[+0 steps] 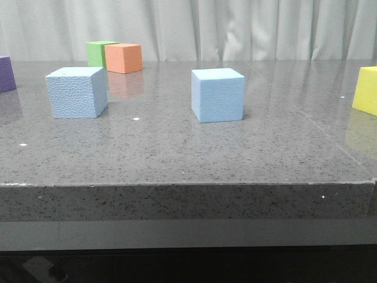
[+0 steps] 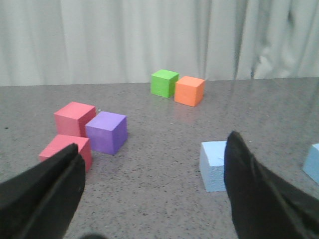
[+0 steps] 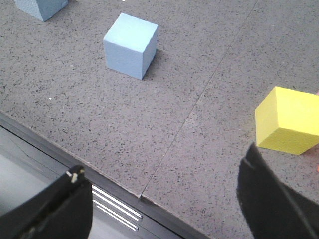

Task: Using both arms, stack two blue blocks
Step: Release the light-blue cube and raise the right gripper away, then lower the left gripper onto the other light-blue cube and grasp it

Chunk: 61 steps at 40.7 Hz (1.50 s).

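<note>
The rough blue block (image 1: pixel 76 92) stands at the left of the grey table, and the smooth blue block (image 1: pixel 218 94) stands near the middle, well apart from it. Neither gripper shows in the front view. My left gripper (image 2: pixel 154 194) is open and empty above the table. The rough block (image 2: pixel 214 165) lies just ahead, partly behind its right finger (image 2: pixel 259 194). The smooth block (image 2: pixel 313 162) peeks in at the edge. My right gripper (image 3: pixel 164 206) is open and empty over the table's front edge. The smooth block (image 3: pixel 130 45) lies ahead of it, the rough block (image 3: pixel 42 7) beyond.
A green cube (image 1: pixel 97 53) and an orange cube (image 1: pixel 124 58) stand at the back left. A purple cube (image 1: pixel 6 73) is at the left edge and a yellow cube (image 1: pixel 366 89) at the right edge. Two red cubes (image 2: pixel 75 118) sit by the purple cube (image 2: pixel 106 132). A curtain hangs behind.
</note>
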### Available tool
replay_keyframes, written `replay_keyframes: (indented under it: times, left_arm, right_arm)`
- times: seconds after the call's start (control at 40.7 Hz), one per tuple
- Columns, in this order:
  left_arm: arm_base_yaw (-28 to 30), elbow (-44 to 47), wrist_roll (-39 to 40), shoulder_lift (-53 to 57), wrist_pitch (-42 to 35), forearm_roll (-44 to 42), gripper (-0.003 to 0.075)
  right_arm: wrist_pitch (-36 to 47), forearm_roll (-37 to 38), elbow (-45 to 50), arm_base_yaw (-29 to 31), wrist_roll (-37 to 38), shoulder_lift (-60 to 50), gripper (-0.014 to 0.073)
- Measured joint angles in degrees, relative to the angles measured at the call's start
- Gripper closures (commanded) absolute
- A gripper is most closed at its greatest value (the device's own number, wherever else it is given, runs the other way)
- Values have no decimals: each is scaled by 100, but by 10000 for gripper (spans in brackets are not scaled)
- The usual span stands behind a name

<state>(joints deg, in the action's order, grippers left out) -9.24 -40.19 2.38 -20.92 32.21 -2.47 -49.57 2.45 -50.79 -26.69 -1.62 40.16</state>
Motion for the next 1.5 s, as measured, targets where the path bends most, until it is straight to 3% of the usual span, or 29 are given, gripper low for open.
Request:
replay_keyframes:
  times: [0.197,0.393,0.91,1.5]
  left_arm:
    - [-1000,-109,0,-432,0,-185,156]
    - [-1490,-555,0,-1237,0,-197,156]
    - [-1540,-1789,0,-4099,102,-197,156]
    - [-1212,-4088,899,-7082,1550,-186,153]
  right_arm:
    - [0,0,0,0,0,0,-8]
    - [-10,0,0,0,0,0,-8]
    - [-10,0,0,0,0,0,-8]
    - [-10,0,0,0,0,0,-8]
